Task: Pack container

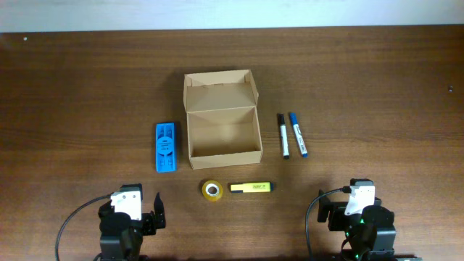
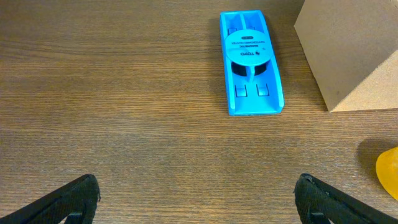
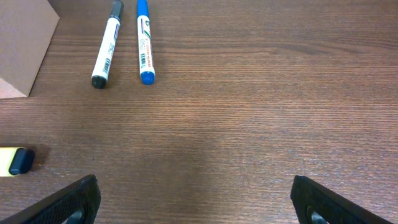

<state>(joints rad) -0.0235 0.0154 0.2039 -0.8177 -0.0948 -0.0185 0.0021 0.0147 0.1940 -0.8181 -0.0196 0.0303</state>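
The tan cardboard container (image 1: 223, 119) stands open in the middle of the table, its flap lid tilted back and its inside empty; a corner of it shows in the left wrist view (image 2: 348, 56) and the right wrist view (image 3: 22, 43). A flat blue plastic case (image 1: 166, 147) (image 2: 250, 61) lies to its left. A black marker (image 1: 283, 135) (image 3: 106, 45) and a blue marker (image 1: 298, 134) (image 3: 145, 43) lie to its right. A yellow highlighter (image 1: 251, 188) (image 3: 12, 161) and a tape roll (image 1: 212, 190) (image 2: 388, 171) lie in front. My left gripper (image 2: 196, 199) and right gripper (image 3: 193, 199) are open and empty near the front edge.
The dark wooden table (image 1: 87, 94) stretches wide on both sides of the objects. A pale wall strip (image 1: 232, 13) runs along the far edge.
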